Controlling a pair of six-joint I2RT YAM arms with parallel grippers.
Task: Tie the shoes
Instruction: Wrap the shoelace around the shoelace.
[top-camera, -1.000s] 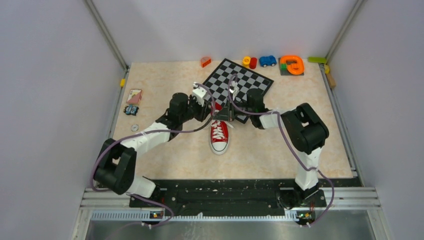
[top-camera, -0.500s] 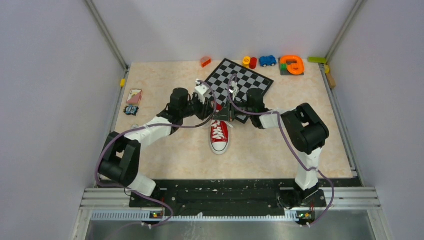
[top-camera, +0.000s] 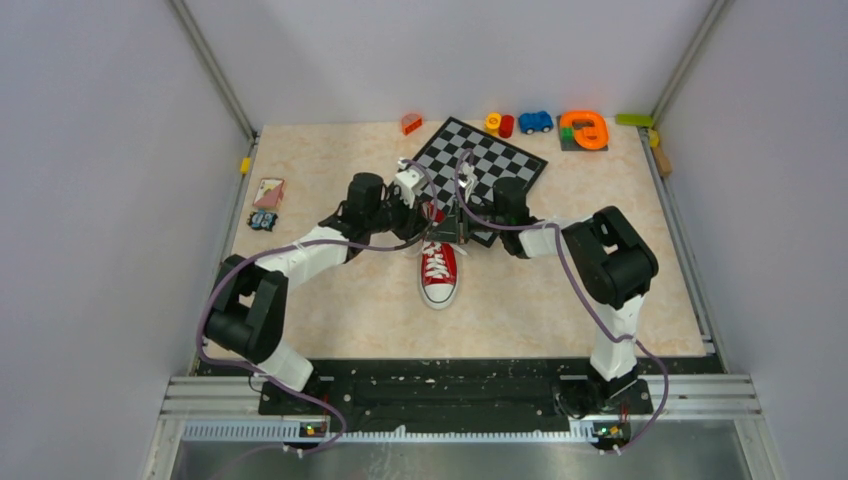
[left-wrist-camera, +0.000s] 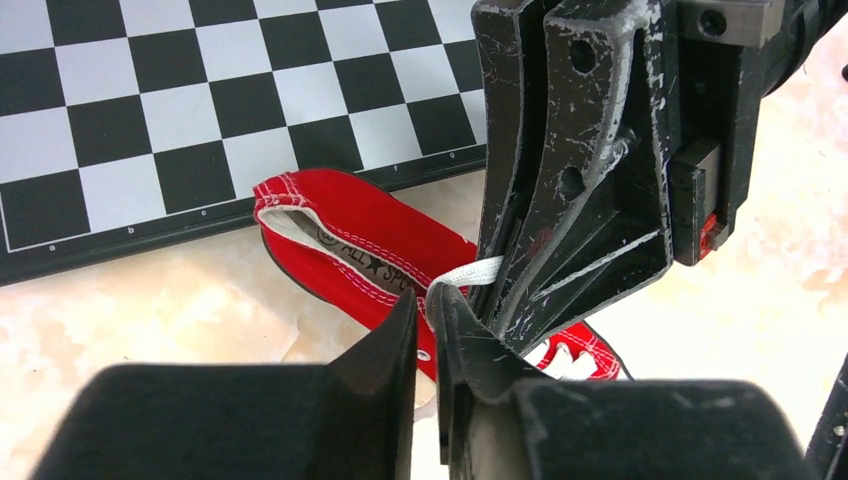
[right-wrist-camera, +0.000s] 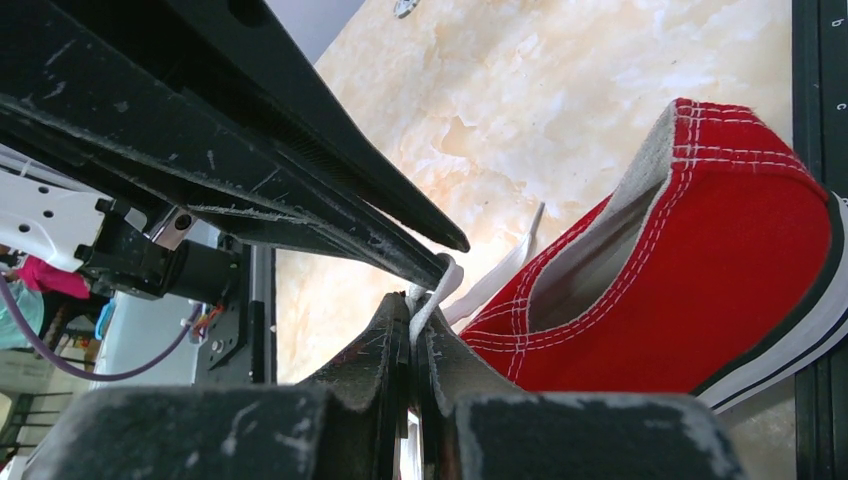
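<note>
Beige marbled desk (top-camera: 330, 305) between grey walls, viewed from above and behind the arm bases. Near its middle, a red sneaker (top-camera: 440, 272) with a white toe cap. Stands upright on its sole, toe toward the near edge, heel just at the near edge of a chessboard (top-camera: 490, 160) set cornerwise in the far half.

Both arms bent inward, tips almost touching above the heel end of the sneaker.

Right claw (right-wrist-camera: 412, 318): pressed tight together. Pinches a white lace (right-wrist-camera: 437, 288) between its tips and holds it up off the shoe.

Left claw (left-wrist-camera: 425, 305): narrow, only a slit between the fingers. Meets the same lace, which runs from the right claw's tips down to that slit. Pinched there or merely lying in the gap: cannot tell.

Along the far edge, left to right: an orange block (top-camera: 411, 123), a yellow ring (top-camera: 493, 121) touching a red cylinder (top-camera: 507, 126), a blue toy car (top-camera: 535, 121), and an orange curved piece (top-camera: 586, 128) on a grey base.

By the left edge: a pink-and-cream card (top-camera: 268, 192), a small blue-and-black toy (top-camera: 263, 220) just nearer than it, and a metal washer (top-camera: 269, 256) nearer again.
</note>
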